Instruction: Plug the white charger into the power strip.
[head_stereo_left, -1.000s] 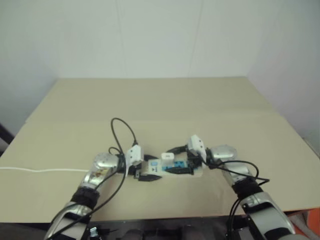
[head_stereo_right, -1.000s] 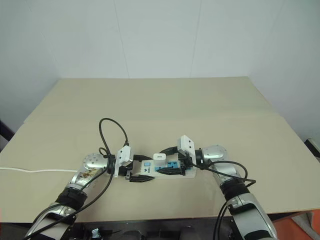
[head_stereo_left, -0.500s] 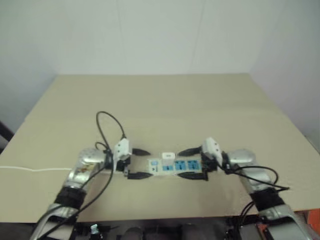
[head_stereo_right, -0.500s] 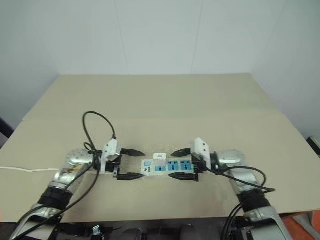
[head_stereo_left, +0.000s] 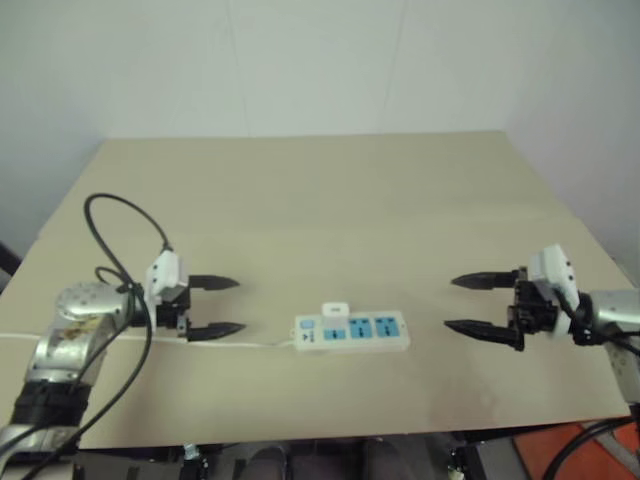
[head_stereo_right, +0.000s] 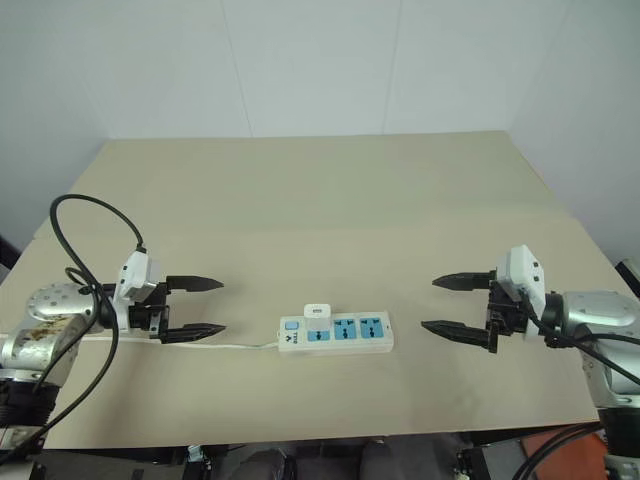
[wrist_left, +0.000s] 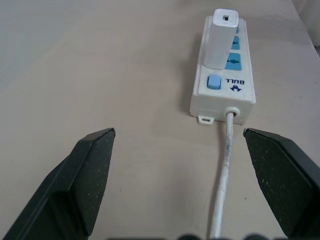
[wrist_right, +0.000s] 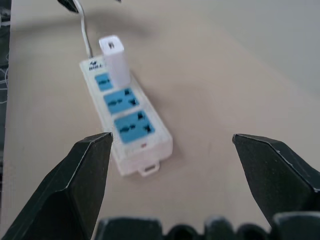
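Note:
The power strip (head_stereo_right: 350, 333) lies flat near the table's front edge, midway between my arms. The white charger (head_stereo_right: 318, 313) stands upright in the socket nearest the strip's switch end; it also rises from the strip (wrist_left: 222, 75) as the charger (wrist_left: 221, 39) in the left wrist view. Well to the strip's left hovers my left gripper (head_stereo_right: 203, 306), open and empty, its fingers pointing toward the strip. On the far right my right gripper (head_stereo_right: 444, 304) is open too, nothing between its fingers, aimed back at the power strip (wrist_right: 131, 130) and charger (wrist_right: 115, 60).
The strip's thin white cord (head_stereo_right: 235, 346) runs leftward along the tan table (head_stereo_right: 330, 210) under my left gripper. White walls stand behind the table, and the table's right edge lies close to my right arm.
Both grippers have drawn away from the power strip, the left one to the left and the right one to the right, and both have risen. The charger stays standing in the strip.

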